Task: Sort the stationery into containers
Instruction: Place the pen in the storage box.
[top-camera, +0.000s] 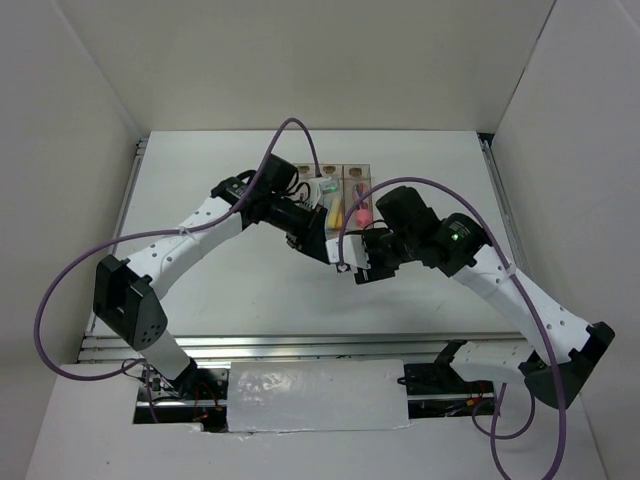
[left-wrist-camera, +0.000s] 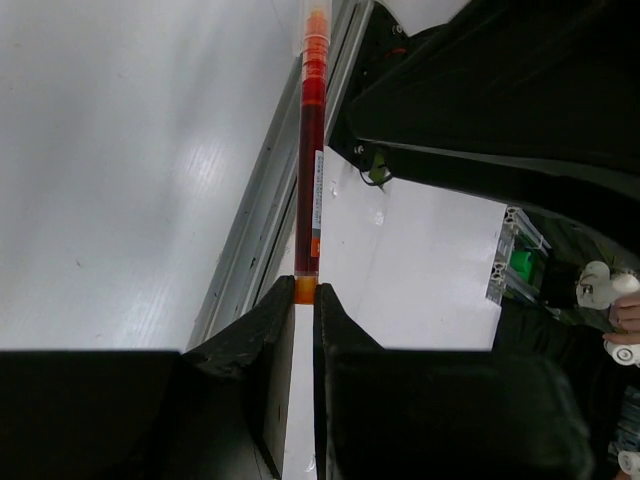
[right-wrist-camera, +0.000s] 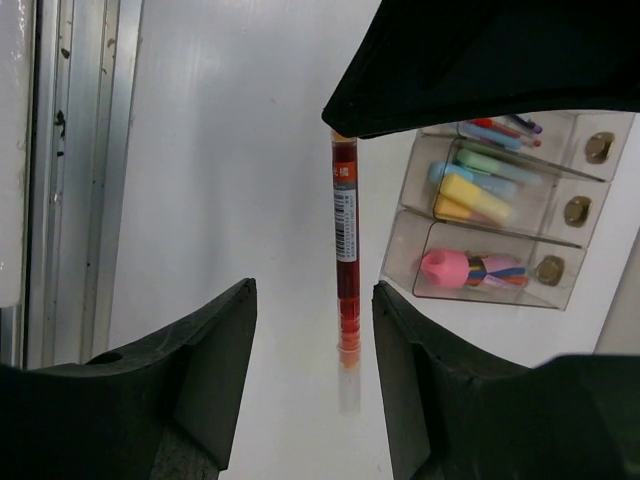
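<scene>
Over the middle of the bench (right-wrist-camera: 230, 150): thin red pen (right-wrist-camera: 345, 260) is held clear of the surface.
Left gripper (left-wrist-camera: 305, 300): pinched onto the pen's orange end.
Right gripper (right-wrist-camera: 315, 295): fingers are spread either side of the pen's other end, not touching it.
Containers (right-wrist-camera: 402, 250): set at the bench's far edge, near the middle.
Contents: yellow marker (right-wrist-camera: 475, 195) and pink-and-purple marker (right-wrist-camera: 460, 268) are seen in separate compartments.

A white table (top-camera: 240, 300) stands between plain white walls (top-camera: 300, 60) on three sides. Aluminium rails (top-camera: 300, 346) run along its near and side edges. Soft, even light falls from above.
</scene>
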